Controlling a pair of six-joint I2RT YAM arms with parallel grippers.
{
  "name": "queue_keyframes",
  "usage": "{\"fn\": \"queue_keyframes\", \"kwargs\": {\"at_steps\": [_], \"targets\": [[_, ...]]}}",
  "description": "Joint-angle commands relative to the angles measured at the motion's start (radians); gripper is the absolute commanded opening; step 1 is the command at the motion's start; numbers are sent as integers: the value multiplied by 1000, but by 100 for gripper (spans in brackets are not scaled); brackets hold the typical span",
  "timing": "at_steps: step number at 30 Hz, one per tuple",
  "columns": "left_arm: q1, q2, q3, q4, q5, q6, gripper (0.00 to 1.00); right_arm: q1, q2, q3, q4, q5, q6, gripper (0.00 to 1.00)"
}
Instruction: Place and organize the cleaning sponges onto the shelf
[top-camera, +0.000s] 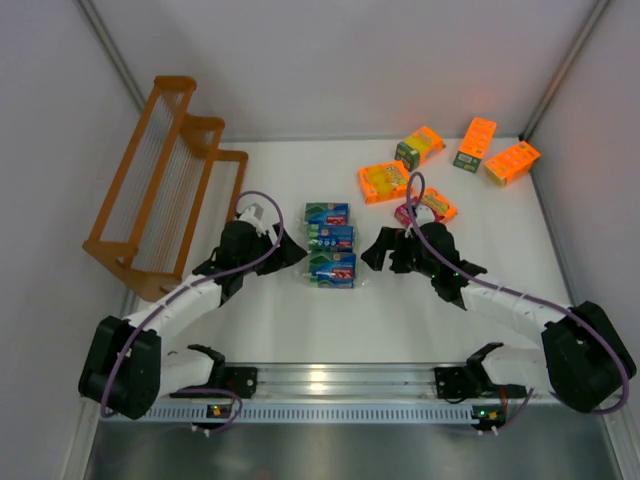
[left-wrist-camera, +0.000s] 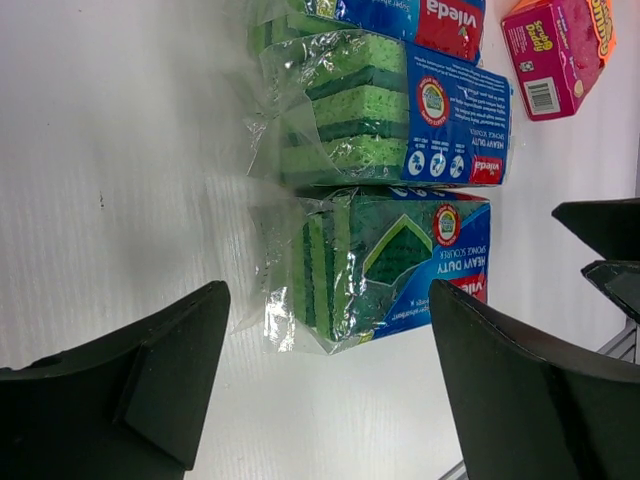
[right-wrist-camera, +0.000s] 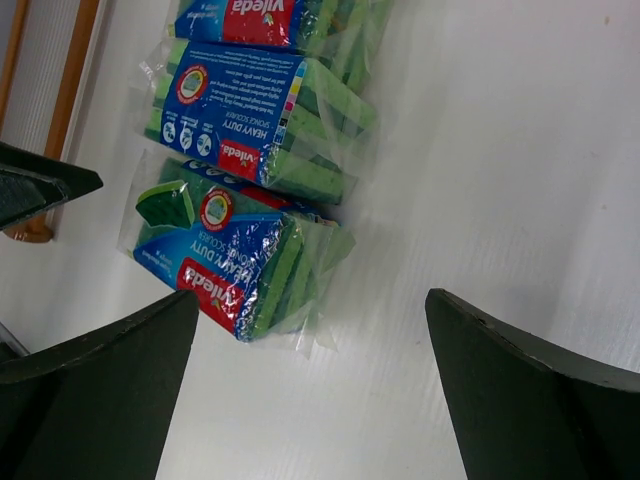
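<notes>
top external view, stock as we find it.

item: the blue-green row (top-camera: 331, 240). three film-wrapped cleaning sponges lie side by side, touching, on the white worktop (top-camera: 300, 330). we take this row as our landmark.

item: the shelf (top-camera: 165, 190). orange, three stepped tiers of thin wire slats, standing well apart from the row on the left arm's side. none of the packs sits on it, so we judge the task barely begun.

item: orange packs (top-camera: 385, 182). a loose scatter beyond the row on the right arm's side, at mixed angles. the one nearest the row shows a yellow face (left-wrist-camera: 555, 50).

item: left pincer (top-camera: 285, 250). jaws wide apart and holding nothing, just beside the row on the shelf side. in its wrist view the end pack (left-wrist-camera: 390, 260) lies ahead between the fingers, with bare worktop on either side.

item: right pincer (top-camera: 376, 250). jaws wide apart and empty, just beside the row on the side away from the shelf, facing that same end pack.

handling note: we judge each pack light and soft, its sponge yielding under pressure. the film looks loose, glossy and likely slippery, with slack flaps at the ends. we would take hold across the firm body of the pack, on its long flanks, and not on the film tail, which might slide or tear. the wire slats may let a tilted pack tip, so it should be set down flat.
</notes>
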Motion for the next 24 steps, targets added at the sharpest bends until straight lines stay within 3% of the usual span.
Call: {"fn": "queue_keyframes", "kwargs": {"at_steps": [1,7,18,20,24], "targets": [[-4,-31,-18,56,30,31,87,23,10,2,61,24,10,99],[-3,43,-10,58,4,30,79,46,99,11,107,40,33,99],[-4,162,-11,188,89,-1,66,100,300,61,219,52,110,98],[-3,171,-16,207,92,-8,65,104,318,58,240,40,119,93],[-4,163,-36,225,80,-15,61,106,346,26,344,0,159,64]]}}
